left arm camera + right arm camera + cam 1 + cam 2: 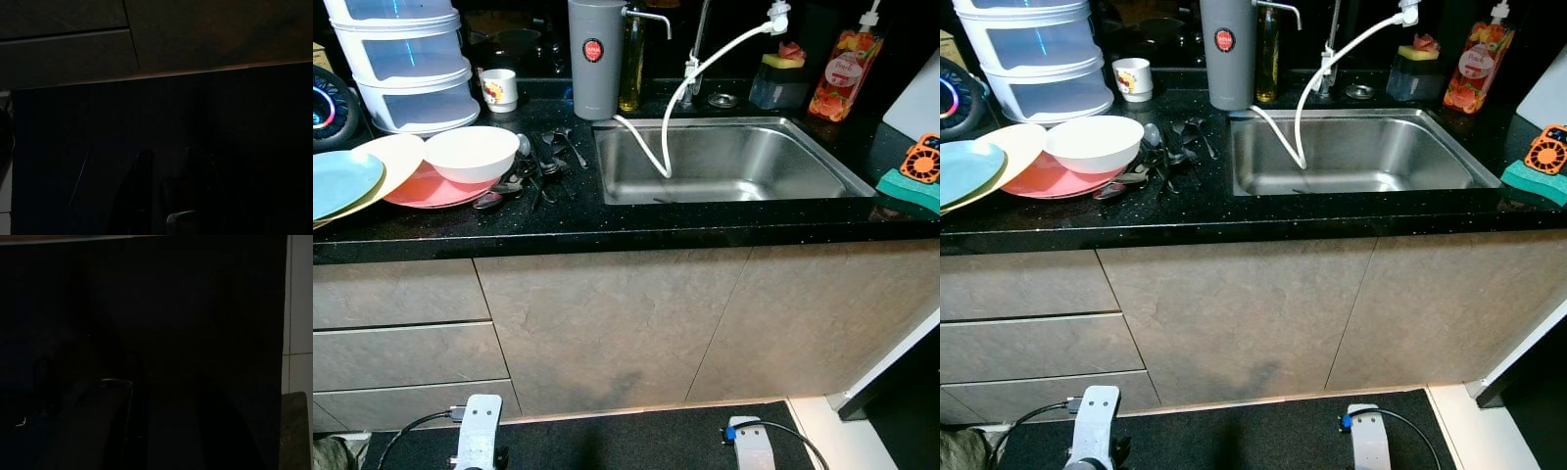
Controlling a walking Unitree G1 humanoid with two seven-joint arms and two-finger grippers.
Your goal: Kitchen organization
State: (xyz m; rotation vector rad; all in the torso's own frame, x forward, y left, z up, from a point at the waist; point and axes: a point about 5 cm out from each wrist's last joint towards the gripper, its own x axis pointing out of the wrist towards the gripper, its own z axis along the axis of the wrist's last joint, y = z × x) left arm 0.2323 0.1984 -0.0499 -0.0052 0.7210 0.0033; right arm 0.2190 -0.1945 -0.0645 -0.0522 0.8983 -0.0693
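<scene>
Atop black speckled stone counter (607, 227): stainless steel sink (724, 162); left of sink, stacked pastel plates (372, 171), white bowl (470, 152), dark cutlery (543, 157). Far below sink, left gripper (166, 196) and right gripper (161, 421), dim, openness unclear, nothing visibly held.

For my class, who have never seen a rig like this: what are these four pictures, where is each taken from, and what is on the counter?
A walking humanoid robot took them. The two bright pictures come from its head cameras, looking down at a black counter with a steel sink. Left of the sink sit a white bowl on a pink plate, dark cutlery and stacked plates. The two dark pictures come from wrist cameras. Both arms hang idle by the cabinets: the left claw and right claw show only as shadows, holding nothing visible.
</scene>
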